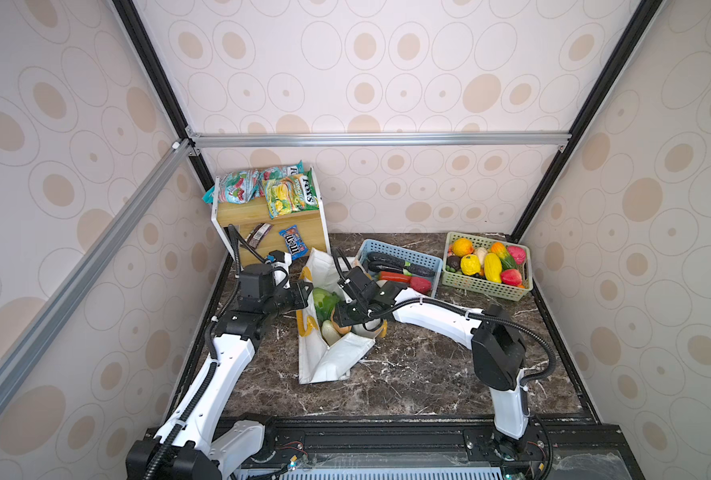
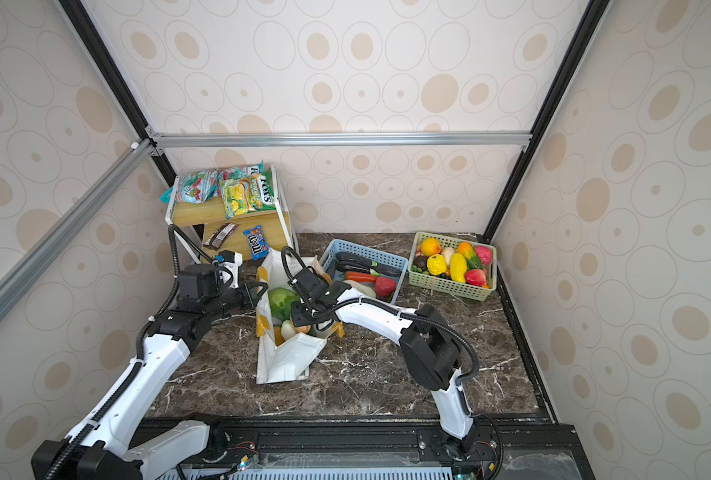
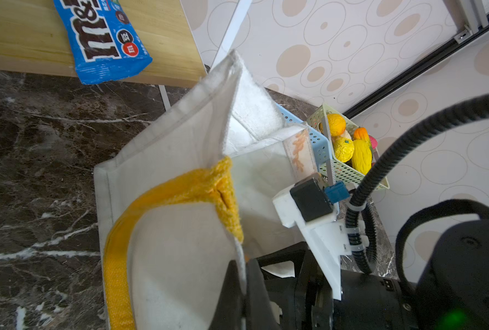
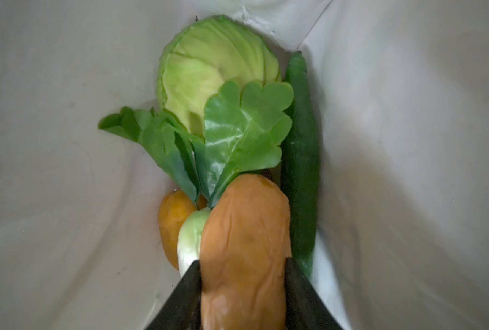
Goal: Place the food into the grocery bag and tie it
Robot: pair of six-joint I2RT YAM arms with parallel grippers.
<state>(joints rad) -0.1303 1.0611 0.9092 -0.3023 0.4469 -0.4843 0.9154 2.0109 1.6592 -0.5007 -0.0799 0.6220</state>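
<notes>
1. Position of the task's thing: the grocery bag (image 1: 333,357) stands slumped on the tabletop (image 1: 428,374) between the two arms, its mouth open to both top views.
2. Left claw (image 3: 243,274): narrow, pinched on the bag's side wall at the rim, just below the yellow handle (image 3: 180,188). It appears to be holding the mouth apart.
3. Right claw (image 4: 243,261): reached down inside the bag, jaws set against both flanks of a brown-orange vegetable (image 4: 243,228) with no gap visible; judged to be holding it.
4. Governing relation: the vegetable's long axis runs straight out from between the jaws, in line with the claw's reach, with its far end pointing at the cabbage (image 4: 214,68) deeper in the bag.
   - It lies parallel to, and just beside, the cucumber (image 4: 299,171) on one flank.
   - The leafy green (image 4: 237,134) and an orange fruit (image 4: 171,225) sit on the other flank.
5. Judgement: release needs only a modest opening, since neighbours crowd both jaws. Withdrawal should follow that same axis, back out through the mouth.
6. Outstanding: the M&M's packet (image 1: 292,245) on the shelf (image 1: 241,216) lies nearer the left arm. The blue basket (image 1: 403,253) and green basket (image 1: 486,286) lie nearer the right.
</notes>
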